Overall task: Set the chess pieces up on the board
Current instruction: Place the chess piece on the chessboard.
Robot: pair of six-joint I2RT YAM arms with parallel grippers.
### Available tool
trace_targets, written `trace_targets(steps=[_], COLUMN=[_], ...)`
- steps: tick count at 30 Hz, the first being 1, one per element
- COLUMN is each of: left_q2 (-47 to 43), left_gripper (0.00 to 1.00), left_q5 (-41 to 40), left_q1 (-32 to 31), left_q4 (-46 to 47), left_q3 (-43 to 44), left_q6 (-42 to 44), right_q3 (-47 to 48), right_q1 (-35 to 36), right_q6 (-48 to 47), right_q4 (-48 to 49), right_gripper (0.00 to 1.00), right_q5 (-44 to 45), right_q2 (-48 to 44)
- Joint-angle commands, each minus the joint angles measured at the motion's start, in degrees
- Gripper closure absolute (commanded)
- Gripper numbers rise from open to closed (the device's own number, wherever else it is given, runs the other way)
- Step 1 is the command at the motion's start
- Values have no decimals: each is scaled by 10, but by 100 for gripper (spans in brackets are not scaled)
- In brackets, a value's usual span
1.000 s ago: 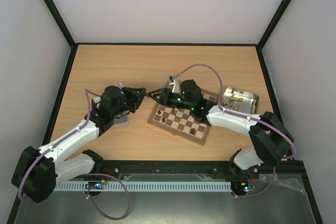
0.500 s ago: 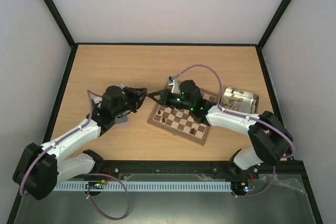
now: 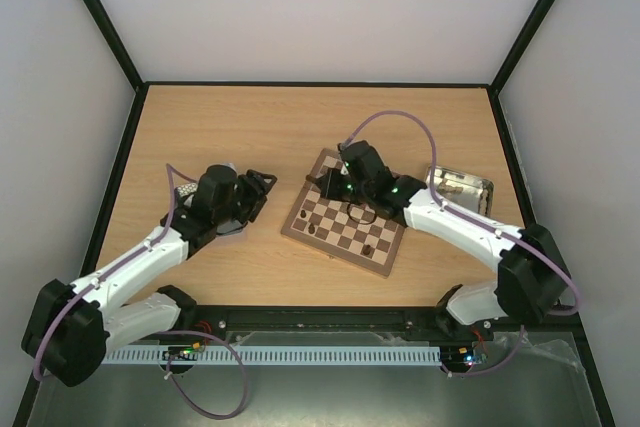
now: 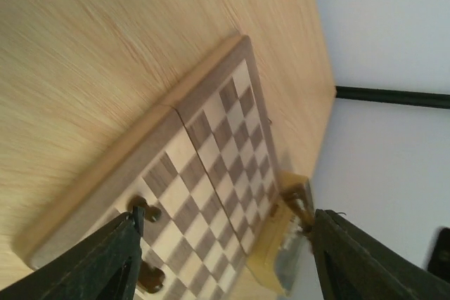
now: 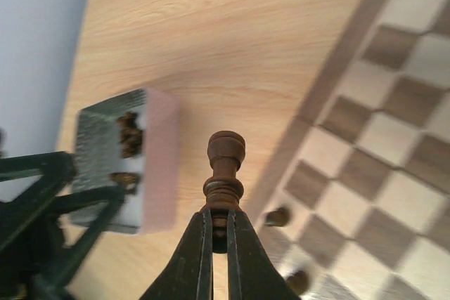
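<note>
The board [image 3: 338, 253] lies right of the table's centre with a few dark chess pieces [image 3: 313, 230] standing on it. My right gripper [image 3: 314, 185] hovers over the board's left edge. It is shut on a dark brown turned chess piece [image 5: 225, 165], held by its base and lying level, while the gripper [image 5: 219, 217] looks down past the board's edge [image 5: 330, 82]. My left gripper [image 3: 267, 186] hangs left of the board, open and empty. In its own view the left gripper [image 4: 225, 219] frames the board [image 4: 204, 138] and two pieces [image 4: 145, 210].
A grey tray [image 3: 186, 192] lies under the left arm; in the right wrist view this pink-sided tray [image 5: 128, 166] holds dark pieces. A metal tray [image 3: 460, 190] with more pieces sits right of the board, seen yellow-sided in the left wrist view [image 4: 280, 261]. Black frame edges bound the table.
The grippers met tip to tip left of the board. The right one shut on the piece, the left one opened and stayed about where it was, and the right arm swung back toward the board.
</note>
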Motion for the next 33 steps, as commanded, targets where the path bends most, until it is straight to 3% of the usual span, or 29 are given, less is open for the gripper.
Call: trace_targets(steps=[1, 5, 11, 26, 30, 33], left_q2=[-2, -1, -1, 32, 33, 33], left_gripper=[31, 31, 30, 30, 30, 30], left_q5=[-57, -92, -98, -55, -53, -55], left_q1=[12, 15, 23, 32, 33, 32], left_q4=[-124, -173, -180, -161, -160, -160], left_q3=[60, 91, 102, 98, 98, 97], left_q6=[187, 277, 339, 376, 375, 373], right_q3=[69, 92, 121, 109, 113, 116], right_q1=[-7, -8, -7, 3, 5, 6], right_q6=[-127, -158, -180, -204, -200, -190], right_q4=[-271, -389, -481, -478, -475, -469], right_gripper=[98, 98, 98, 97, 70, 61], right_q5=[118, 136, 120, 75, 94, 118], right_q2=[-16, 1, 27, 96, 101, 95])
